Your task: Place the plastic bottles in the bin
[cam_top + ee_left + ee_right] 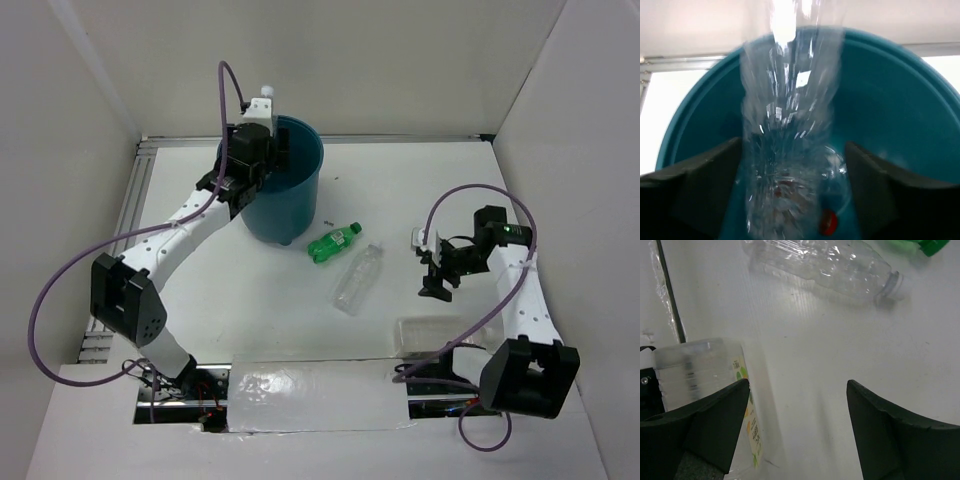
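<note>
Left gripper (794, 145) spread over the round teal bin (890, 110), clear crinkled bottle (790, 125) blurred between its fingers (700, 190), red cap (827, 222) down inside; right gripper (797, 385) gapes above the desk (815, 340).

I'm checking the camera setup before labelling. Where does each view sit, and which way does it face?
Top external: above and behind both arms, looking down over the table; both arms show whole.
Left wrist: on the left arm, facing into the bin; its jaws flank a blurred clear bottle.
Right wrist: on the right arm, facing down at the table; its open jaws show, empty.
Shared: top and right wrist both see the lying clear bottle and green bottle.
</note>
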You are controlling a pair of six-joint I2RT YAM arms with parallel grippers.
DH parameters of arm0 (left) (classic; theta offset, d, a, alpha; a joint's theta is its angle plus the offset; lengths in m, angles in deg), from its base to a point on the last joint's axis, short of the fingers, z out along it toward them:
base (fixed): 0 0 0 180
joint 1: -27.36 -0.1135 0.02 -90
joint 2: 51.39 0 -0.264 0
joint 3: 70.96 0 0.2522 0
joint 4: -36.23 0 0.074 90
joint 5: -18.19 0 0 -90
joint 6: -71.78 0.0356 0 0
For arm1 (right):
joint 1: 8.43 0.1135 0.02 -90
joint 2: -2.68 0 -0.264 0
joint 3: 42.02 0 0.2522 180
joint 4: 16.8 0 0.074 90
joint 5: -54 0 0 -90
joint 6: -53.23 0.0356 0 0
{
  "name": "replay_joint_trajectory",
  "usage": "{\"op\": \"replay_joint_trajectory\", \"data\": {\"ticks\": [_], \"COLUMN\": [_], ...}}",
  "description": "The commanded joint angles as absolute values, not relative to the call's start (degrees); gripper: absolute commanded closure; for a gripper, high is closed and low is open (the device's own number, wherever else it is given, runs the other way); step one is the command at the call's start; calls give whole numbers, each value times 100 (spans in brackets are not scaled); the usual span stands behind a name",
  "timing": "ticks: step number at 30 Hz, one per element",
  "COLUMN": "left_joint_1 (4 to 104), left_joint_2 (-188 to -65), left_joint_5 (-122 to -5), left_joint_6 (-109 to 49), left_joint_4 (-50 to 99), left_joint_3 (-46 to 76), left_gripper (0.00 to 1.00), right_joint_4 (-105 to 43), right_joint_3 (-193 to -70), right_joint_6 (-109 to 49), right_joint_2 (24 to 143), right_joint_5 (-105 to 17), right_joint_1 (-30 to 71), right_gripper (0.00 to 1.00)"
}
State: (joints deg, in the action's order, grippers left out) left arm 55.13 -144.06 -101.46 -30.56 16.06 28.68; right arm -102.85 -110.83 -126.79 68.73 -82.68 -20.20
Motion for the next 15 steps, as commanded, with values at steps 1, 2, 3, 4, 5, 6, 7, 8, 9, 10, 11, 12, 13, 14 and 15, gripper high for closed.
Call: {"op": "replay_joint_trajectory", "data": {"ticks": [1,2,3,4,5,6,7,8,9,10,11,12,13,14,15], "left_joint_1": [5557,5557,5557,5670,5750,5846,6065,6189,6312,6574,6707,6830,6962,7233,7358], "left_joint_2": [-14237,-14158,-14079,-13913,-13815,-13710,-13587,-13438,-13132,-12963,-12796,-12638,-12332,-12198,-12075], "left_joint_5": [-10099,-10003,-9933,-9932,-9932,-9932,-9871,-9871,-9801,-9800,-9748,-9669,-9668,-9668,-9547], "left_joint_6": [-3087,-3018,-2956,-2903,-2851,-2702,-2631,-2578,-2517,-2516,-2586,-2682,-2744,-2832,-2893], "left_joint_4": [1640,1719,1720,1720,1720,1720,1720,1798,1799,1799,1799,1799,1799,1799,1799], "left_joint_3": [2955,2902,2902,2902,2902,2850,2849,2727,2630,2386,2235,2069,1710,1515,1322], "left_gripper": [1,1,1,1,1,1,1,1,1,1,1,1,1,1,1], "right_joint_4": [-10580,-10580,-10580,-10580,-10580,-10580,-10580,-10580,-10580,-10580,-10580,-10580,-10580,-10580,-10580], "right_joint_3": [-10975,-10975,-10975,-10975,-10975,-10975,-10975,-10914,-10826,-10764,-10694,-10624,-10492,-10439,-10438], "right_joint_6": [-12800,-12800,-12800,-12730,-12617,-12537,-12449,-12370,-12248,-12194,-12133,-12063,-11984,-11983,-11983], "right_joint_2": [6483,6482,6421,6369,6368,6316,6315,6194,6131,6044,5851,5736,5613,5482,5272], "right_joint_5": [-8031,-8030,-8030,-8030,-8152,-8223,-8275,-8276,-8276,-8276,-8102,-8022,-7934,-7846,-7715], "right_joint_1": [-1609,-1495,-1267,-1161,-1055,-854,-748,-634,-511,-283,-176,-62,156,246,325], "right_gripper": [15,15,13,13,13,15,15,15,15,15,15,15,15,15,15]}}
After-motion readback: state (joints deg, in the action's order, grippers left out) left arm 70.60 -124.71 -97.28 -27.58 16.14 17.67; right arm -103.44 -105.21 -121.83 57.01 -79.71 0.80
